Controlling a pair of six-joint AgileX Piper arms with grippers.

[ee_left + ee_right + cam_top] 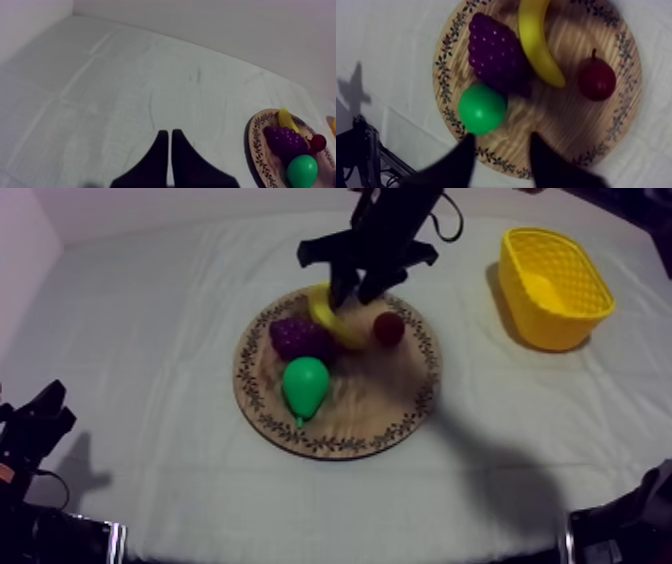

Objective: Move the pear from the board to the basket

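Lying under the board point(385, 403) — creased cloth point(150, 388); pale wall point(225, 20) behind

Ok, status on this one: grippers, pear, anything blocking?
Left gripper shut, at rest over bare cloth. Right gripper open, above the wooden board near the pear. Pear on the board, ungrasped. Grapes close beside it.
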